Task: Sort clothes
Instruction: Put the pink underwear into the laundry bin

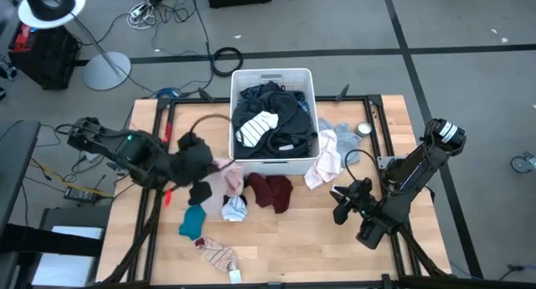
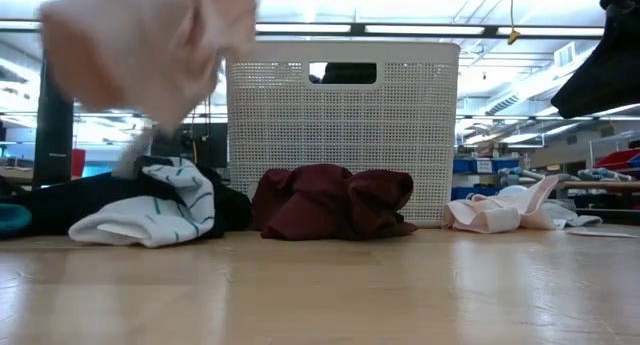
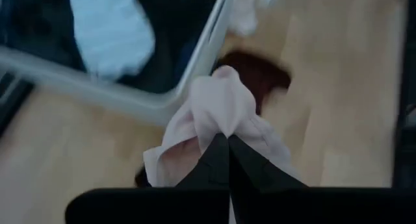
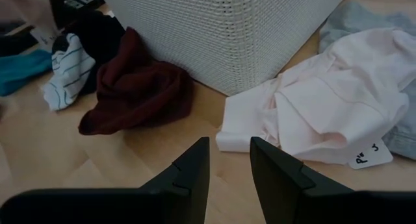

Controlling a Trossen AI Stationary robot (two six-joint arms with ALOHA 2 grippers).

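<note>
1. A pale pink garment (image 3: 221, 113) is hanging from the left gripper (image 3: 227, 152), whose fingers are pressing together on the cloth, just beside the front left corner of the white slotted basket (image 1: 272, 165). In the low view the same pink cloth (image 2: 150, 45) is dangling above the counter.
2. Right under and beside it, a maroon garment (image 1: 272, 191) is lying crumpled on the wooden counter (image 1: 293, 247), touching the basket's front wall; the low view is showing it (image 2: 335, 203) pressed against that wall.
3. A white piece with thin dark stripes (image 1: 235, 208) is lying just left of the maroon one, with a black piece (image 1: 201, 193) beside it.
4. A teal sock (image 1: 193, 222) is lying nearer the counter's front edge, and a striped sock (image 1: 219, 255) is resting beyond it, close to the edge.
5. Inside the basket, dark garments (image 1: 289, 121) are filling the space, with a white striped piece (image 1: 255, 128) on top.
6. To the basket's right, a light pink shirt (image 4: 325, 100) is spreading over the counter, touching a grey-blue piece (image 1: 343, 138) behind it.
7. The right gripper (image 4: 227, 160) is hovering low over bare counter, its fingers apart and gripping nothing, near the light pink shirt and facing the basket's corner.
8. The basket itself is standing between the two clothing heaps.
</note>
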